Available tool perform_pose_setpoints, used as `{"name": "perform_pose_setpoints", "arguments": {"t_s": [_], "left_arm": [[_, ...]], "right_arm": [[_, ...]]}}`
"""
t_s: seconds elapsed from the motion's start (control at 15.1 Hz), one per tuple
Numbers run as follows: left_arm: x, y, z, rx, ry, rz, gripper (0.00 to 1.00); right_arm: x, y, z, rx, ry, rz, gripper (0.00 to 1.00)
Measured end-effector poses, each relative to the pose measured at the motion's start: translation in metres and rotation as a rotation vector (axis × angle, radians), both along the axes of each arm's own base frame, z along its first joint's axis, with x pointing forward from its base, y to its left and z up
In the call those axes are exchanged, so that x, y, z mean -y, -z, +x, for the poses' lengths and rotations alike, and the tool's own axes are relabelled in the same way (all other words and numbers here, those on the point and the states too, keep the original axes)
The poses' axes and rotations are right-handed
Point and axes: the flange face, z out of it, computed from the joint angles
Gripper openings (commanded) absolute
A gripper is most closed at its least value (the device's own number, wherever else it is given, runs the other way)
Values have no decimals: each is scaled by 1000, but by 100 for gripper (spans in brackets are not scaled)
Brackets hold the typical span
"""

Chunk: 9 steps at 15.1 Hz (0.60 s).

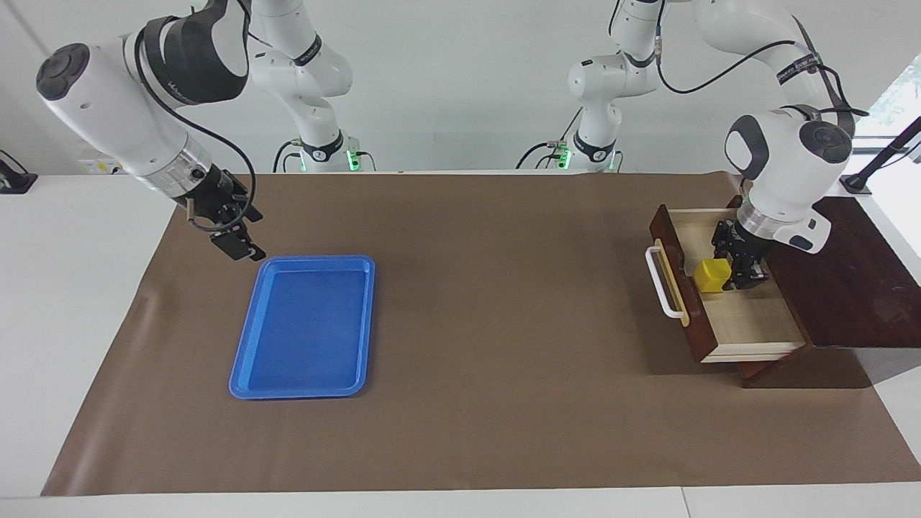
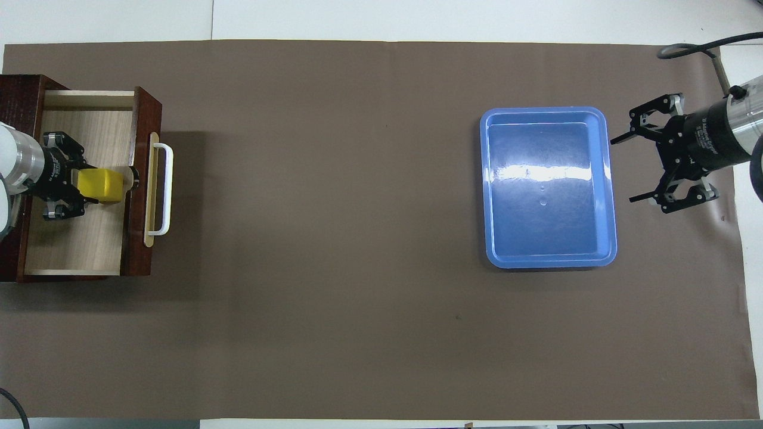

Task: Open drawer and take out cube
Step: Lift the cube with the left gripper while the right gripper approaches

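Observation:
The dark reddish-brown drawer (image 1: 676,302) is pulled out of its low cabinet at the left arm's end of the table, and its pale interior (image 2: 83,238) shows. Its white bar handle (image 2: 168,188) faces the middle of the table. My left gripper (image 1: 728,277) reaches down into the drawer and is shut on the yellow cube (image 1: 712,275), close to the drawer's front wall. The cube also shows in the overhead view (image 2: 102,185). My right gripper (image 1: 248,234) is open and empty and hangs beside the blue tray's corner nearest the robots; the right arm is moving.
A flat blue plastic tray (image 1: 241,381) lies on the brown paper mat toward the right arm's end of the table. The dark cabinet top (image 1: 856,280) extends from the drawer toward the table's end edge. Bare mat lies between the tray and the drawer.

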Motion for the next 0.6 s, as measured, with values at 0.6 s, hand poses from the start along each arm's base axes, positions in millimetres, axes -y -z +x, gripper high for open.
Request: {"name": "perform_pose_setpoints", "arguments": {"t_s": [0.6], "left_arm": [[88, -93, 10, -10, 20, 0, 0]], "right_arm": [[-32, 67, 23, -50, 82, 164, 93]]}}
